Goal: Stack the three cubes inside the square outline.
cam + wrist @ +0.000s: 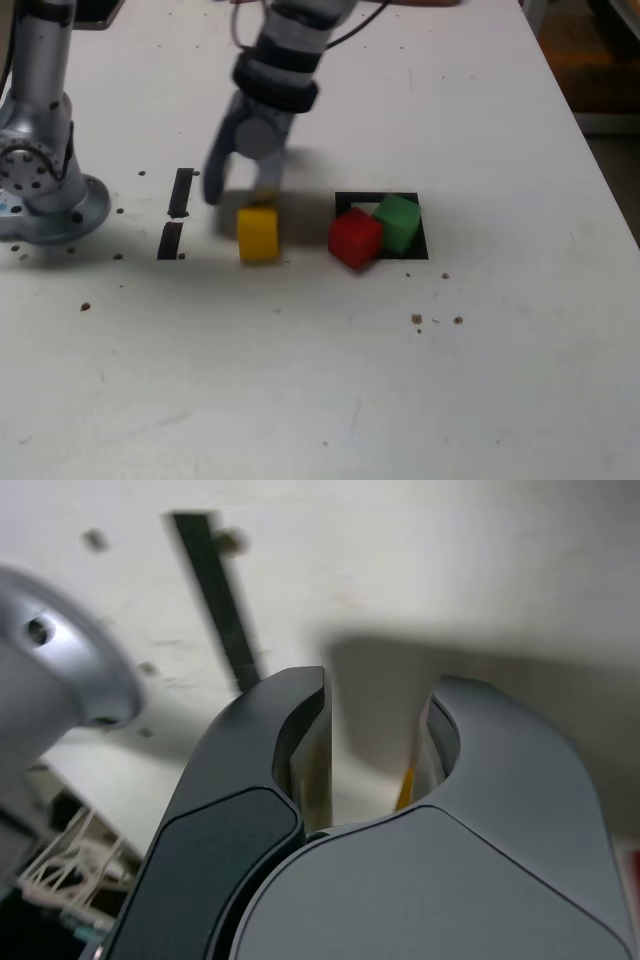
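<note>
A yellow cube (pixel 258 233) sits on the white table, to the exterior view's left of the square outline (pixel 360 197). My gripper (pixel 240 195) hangs just behind and above it, blurred, with its jaws spread wider than the cube. In the wrist view the gripper (pixel 380 680) shows a clear gap with bare table behind, and a thin yellow sliver of the cube shows beside the right finger. A red cube (pixel 354 237) rests over the outline's front left corner. It touches a green cube (pixel 398 222), which sits inside the outline.
Two short black tape strips (pixel 181 192) (pixel 170 240) lie to the exterior view's left of the yellow cube; one strip (pixel 215 590) shows in the wrist view. The arm's metal base (pixel 40 180) stands at far left. Small dark specks (pixel 417 319) dot the table.
</note>
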Motion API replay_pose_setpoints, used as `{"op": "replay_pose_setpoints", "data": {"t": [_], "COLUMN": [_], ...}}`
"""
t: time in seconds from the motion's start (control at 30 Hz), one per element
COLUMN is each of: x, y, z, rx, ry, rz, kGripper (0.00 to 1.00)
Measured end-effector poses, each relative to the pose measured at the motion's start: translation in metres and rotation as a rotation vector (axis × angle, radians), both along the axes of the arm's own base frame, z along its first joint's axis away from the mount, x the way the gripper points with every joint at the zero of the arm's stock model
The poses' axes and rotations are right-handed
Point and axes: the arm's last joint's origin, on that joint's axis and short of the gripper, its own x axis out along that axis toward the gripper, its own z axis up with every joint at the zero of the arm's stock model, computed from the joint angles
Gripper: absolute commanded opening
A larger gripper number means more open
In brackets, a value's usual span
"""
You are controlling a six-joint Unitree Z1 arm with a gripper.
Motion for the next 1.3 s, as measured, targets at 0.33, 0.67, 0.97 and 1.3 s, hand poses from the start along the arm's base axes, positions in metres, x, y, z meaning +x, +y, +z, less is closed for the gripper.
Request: {"op": "replay_pose_setpoints", "data": {"t": [0.33, 0.67, 0.97, 1.3], "x": [-0.002, 0.012, 0.045, 0.075], "y": [0.002, -0.01, -0.042, -0.053], "z": [0.032, 0.099, 0.115, 0.103], "rx": [0.013, 0.186, 0.194, 0.135], "ry": [-0.153, -0.389, -0.468, -0.432], "rz": [-0.043, -0.206, -0.456, -0.597], "kGripper": [0.88, 0.99, 0.96, 0.94]}}
